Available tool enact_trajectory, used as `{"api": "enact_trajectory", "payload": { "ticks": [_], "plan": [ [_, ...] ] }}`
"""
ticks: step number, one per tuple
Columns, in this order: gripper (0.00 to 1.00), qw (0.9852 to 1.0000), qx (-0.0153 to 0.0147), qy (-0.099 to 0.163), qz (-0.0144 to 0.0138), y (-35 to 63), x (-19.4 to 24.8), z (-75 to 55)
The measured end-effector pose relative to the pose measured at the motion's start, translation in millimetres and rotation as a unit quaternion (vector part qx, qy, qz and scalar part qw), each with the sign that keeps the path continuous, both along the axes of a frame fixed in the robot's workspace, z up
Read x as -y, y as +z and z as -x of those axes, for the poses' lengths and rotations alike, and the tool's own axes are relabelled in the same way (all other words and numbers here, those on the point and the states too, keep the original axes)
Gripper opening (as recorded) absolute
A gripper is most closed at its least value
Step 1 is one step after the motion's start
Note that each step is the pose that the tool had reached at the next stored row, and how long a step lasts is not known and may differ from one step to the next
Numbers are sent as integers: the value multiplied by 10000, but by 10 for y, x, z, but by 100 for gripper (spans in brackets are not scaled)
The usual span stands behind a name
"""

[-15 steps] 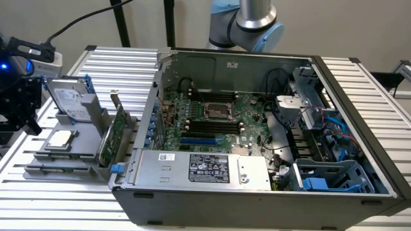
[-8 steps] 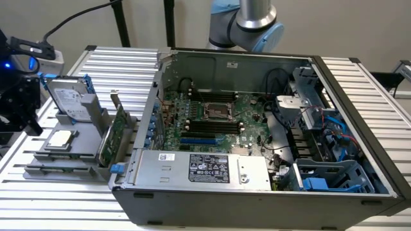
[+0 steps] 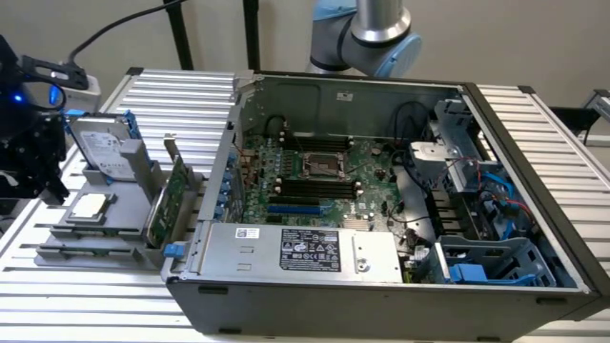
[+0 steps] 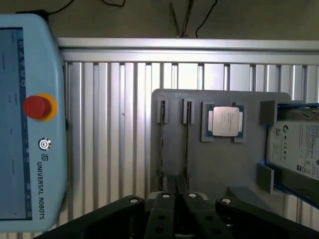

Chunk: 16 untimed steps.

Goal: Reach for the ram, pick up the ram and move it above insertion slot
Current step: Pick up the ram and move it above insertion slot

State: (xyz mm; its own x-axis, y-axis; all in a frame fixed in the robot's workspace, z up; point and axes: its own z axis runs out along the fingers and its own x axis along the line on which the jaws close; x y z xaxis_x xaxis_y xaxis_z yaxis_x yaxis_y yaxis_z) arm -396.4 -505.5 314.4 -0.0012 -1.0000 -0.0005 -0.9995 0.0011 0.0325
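The gripper [image 4: 177,191] hangs by the edge of the grey holder [image 4: 219,169] on the exterior view's left. I cannot tell whether its jaws are open or closed. The ram [image 4: 186,142] stands on edge in a holder slot, its top edge free. It is just beside a second green card [image 4: 162,142] and near the processor [image 4: 225,121]. A hard drive [image 4: 296,149] stands at the holder's far end. The open computer case [image 3: 381,286] sits on the ribbed tabletop [image 3: 171,93] to the exterior view's right of the holder.

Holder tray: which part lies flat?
The silver-topped CPU; it lies flat in its pocket, while the hard drive and the two thin boards stand on edge.
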Motion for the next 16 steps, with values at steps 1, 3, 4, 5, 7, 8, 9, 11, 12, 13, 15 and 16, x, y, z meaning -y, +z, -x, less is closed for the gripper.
{"api": "enact_trajectory", "payload": {
  "ticks": [1, 3, 4, 5, 7, 8, 9, 11, 12, 13, 15, 16],
  "plan": [
    [24, 10000, 0, -1, 0, -1, 1, -5],
    [30, 10000, -1, -5, 0, -2, 4, -12],
    [30, 10000, -1, -6, 1, -5, 4, -13],
    [36, 10000, 0, -7, 0, -12, 5, -13],
    [36, 10000, 5, -7, 0, -39, 8, -14],
    [36, 10000, 10, -7, -1, -56, 9, -14],
    [36, 10000, 13, -7, -1, -76, 13, -14],
    [36, 10000, 15, -7, 0, -111, 23, -14],
    [36, 10000, 15, -9, -1, -129, 28, -14],
    [36, 10000, 16, -10, -1, -147, 32, -14],
    [36, 10000, 16, -13, 0, -185, 42, -13],
    [36, 10000, 15, -14, 0, -202, 46, -13]
  ]
}}
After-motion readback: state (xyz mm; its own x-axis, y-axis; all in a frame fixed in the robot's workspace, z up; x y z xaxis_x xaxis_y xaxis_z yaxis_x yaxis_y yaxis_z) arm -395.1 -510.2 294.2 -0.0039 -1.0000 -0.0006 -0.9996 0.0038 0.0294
